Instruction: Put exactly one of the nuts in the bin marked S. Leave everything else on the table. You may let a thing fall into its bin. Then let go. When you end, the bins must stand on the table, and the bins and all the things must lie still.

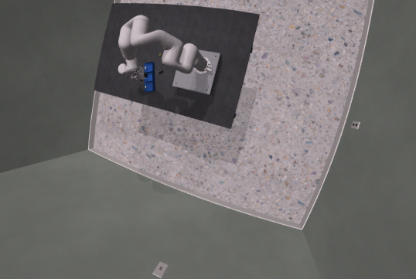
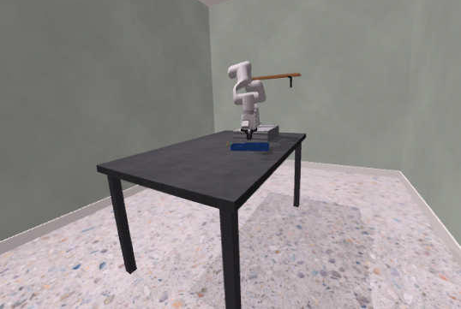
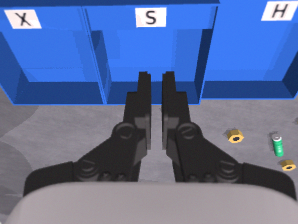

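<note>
A blue row of bins (image 3: pixel 150 50) stands on the dark table, with compartments marked X (image 3: pixel 22 19), S (image 3: pixel 151 18) and H (image 3: pixel 276 12). My gripper (image 3: pixel 156 89) is slightly open with nothing visible between its black fingers, and its tips are over the near part of the S compartment, near the front wall. Two brass nuts (image 3: pixel 234 135) (image 3: pixel 287 165) lie on the table to the right of the fingers, outside the bins. The inside of the S bin behind the fingertips is partly hidden. The bins (image 1: pixel 149 76) and the gripper (image 1: pixel 136 74) also show in the overhead view.
A small green battery (image 3: pixel 278 145) lies between the two nuts. The arm's grey base plate (image 1: pixel 197 72) stands beside the bins. From the side, the bins (image 2: pixel 249 146) sit near the table's far end under the gripper (image 2: pixel 248 136).
</note>
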`<move>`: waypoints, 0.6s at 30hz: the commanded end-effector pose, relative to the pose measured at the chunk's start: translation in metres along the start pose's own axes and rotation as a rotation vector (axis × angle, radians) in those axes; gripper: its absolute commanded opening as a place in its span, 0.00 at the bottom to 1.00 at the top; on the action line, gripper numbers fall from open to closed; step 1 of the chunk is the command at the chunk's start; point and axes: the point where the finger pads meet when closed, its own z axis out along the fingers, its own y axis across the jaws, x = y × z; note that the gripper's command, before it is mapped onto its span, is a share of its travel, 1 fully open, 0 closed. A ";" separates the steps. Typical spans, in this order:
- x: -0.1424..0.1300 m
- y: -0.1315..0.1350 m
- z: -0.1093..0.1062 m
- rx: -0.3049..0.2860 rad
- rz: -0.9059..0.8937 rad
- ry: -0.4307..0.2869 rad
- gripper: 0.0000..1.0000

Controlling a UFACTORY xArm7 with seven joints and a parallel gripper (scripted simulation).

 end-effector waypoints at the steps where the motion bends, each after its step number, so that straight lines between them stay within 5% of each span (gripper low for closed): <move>1: 0.001 -0.005 -0.003 0.000 0.000 0.003 0.07; 18: 0.001 -0.080 -0.003 0.001 0.000 0.003 0.07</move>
